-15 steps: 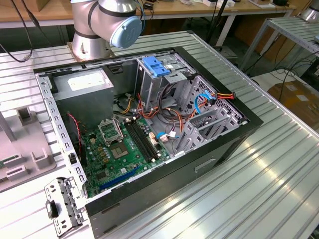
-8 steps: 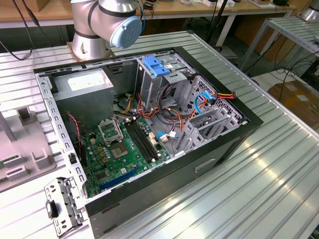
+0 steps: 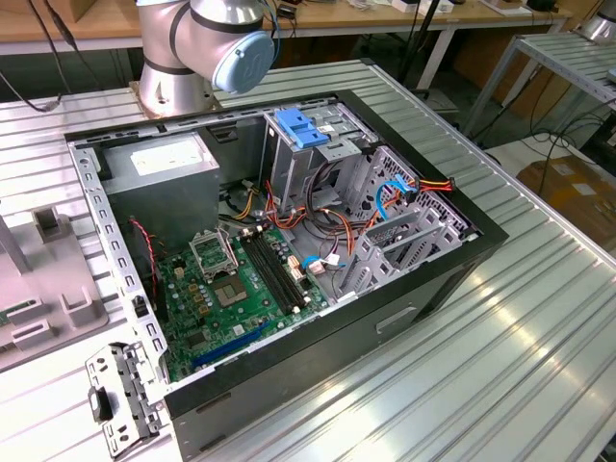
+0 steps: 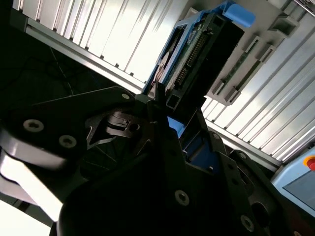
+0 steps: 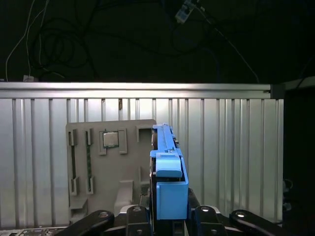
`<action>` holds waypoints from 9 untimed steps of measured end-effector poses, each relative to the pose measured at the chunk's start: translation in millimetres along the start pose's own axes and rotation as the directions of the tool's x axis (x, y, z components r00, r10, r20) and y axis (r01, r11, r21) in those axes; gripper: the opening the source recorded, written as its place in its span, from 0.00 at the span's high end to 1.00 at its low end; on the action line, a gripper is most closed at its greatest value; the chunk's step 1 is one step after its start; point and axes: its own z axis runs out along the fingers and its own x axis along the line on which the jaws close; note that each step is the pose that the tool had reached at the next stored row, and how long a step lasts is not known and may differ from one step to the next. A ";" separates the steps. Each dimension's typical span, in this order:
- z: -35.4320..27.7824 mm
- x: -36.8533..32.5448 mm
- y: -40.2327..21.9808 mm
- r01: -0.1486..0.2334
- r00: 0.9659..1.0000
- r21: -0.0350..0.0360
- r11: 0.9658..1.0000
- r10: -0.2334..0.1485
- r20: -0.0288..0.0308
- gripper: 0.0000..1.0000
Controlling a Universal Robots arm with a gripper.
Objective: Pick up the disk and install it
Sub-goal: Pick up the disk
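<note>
The disk (image 5: pixel 168 172) stands edge-on between my gripper's fingers, its light-blue side rail facing the first wrist view. My gripper (image 5: pixel 170 219) is shut on it, with a dark finger (image 5: pixel 137 216) on either side. In the second wrist view the disk (image 4: pixel 206 54) shows its dark body, connector row and blue rail tab beyond the gripper (image 4: pixel 170 115). It hangs over the ribbed metal table beside a grey fixture tray (image 5: pixel 98 167). The open computer case (image 3: pixel 452 260) lies on the table in the exterior view, its drive cage (image 3: pixel 404 221) at the exterior view's right.
A blue plastic bracket (image 3: pixel 301 125) tops a metal cage at the case's back. A grey power-supply box (image 3: pixel 159 168) and the green motherboard (image 3: pixel 241 289) fill the case's other side. The arm's base (image 3: pixel 178 58) stands behind the case. The grey fixture tray (image 3: pixel 48 279) holds a small chip (image 5: pixel 110 139).
</note>
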 end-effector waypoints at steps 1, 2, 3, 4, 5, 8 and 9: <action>-0.8 -0.1 0.0 0.000 1.000 0.000 1.000 0.000 0.000 0.63; -1.9 -0.2 0.0 0.000 1.000 0.000 1.000 0.000 0.001 0.63; -3.5 -0.3 -0.1 0.000 1.000 0.000 1.000 0.000 0.003 0.63; -5.0 -0.4 -0.1 0.000 1.000 0.000 1.000 0.000 0.004 0.63; -5.9 -0.5 -0.1 0.000 1.000 0.000 1.000 0.000 0.004 0.63; -11.6 -0.9 -0.2 0.000 1.000 0.000 1.000 0.000 0.007 0.63; -12.4 -0.9 -0.2 0.000 1.000 0.000 1.000 0.000 0.007 0.63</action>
